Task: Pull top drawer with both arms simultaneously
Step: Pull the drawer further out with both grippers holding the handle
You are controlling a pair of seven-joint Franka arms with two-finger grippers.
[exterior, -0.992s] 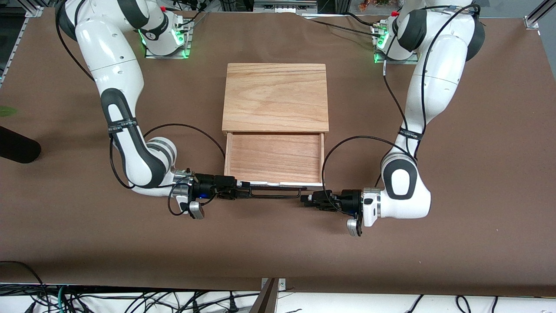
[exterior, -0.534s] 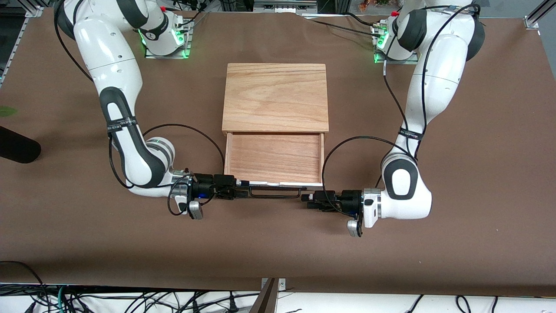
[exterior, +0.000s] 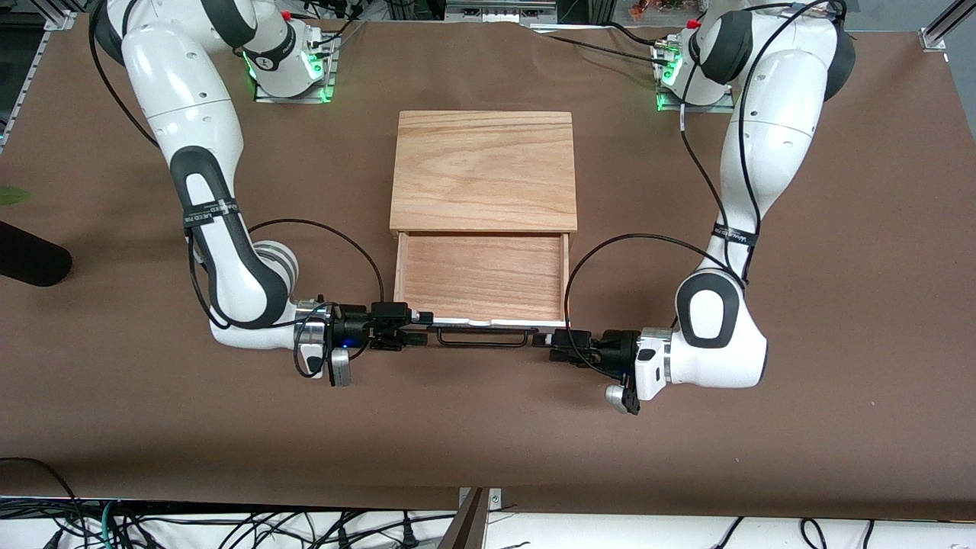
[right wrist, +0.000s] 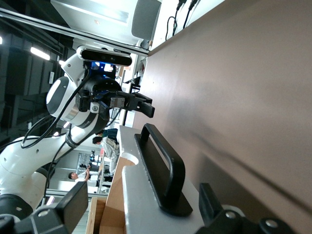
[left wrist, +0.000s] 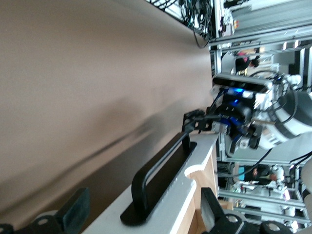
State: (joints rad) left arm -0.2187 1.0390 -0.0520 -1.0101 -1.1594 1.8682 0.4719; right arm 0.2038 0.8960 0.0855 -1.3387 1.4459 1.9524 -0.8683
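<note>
Left arm (exterior: 762, 152): extended from its base, elbow bent, forearm laid level and low over the counter.
Left gripper (exterior: 546, 339): pointed toward the right gripper; fingers (left wrist: 78, 208) spread apart, nothing clasped.
Right arm (exterior: 191, 137): mirrored pose, wrist level and low.
Right gripper (exterior: 422, 332): pointed toward the left gripper; fingers (right wrist: 75, 201) spread apart, nothing clasped.

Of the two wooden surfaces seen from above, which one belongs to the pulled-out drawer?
The reddish one, the top drawer, nearer the front camera, ends in a white front panel and black handle; the pale cabinet top has neither.
</note>
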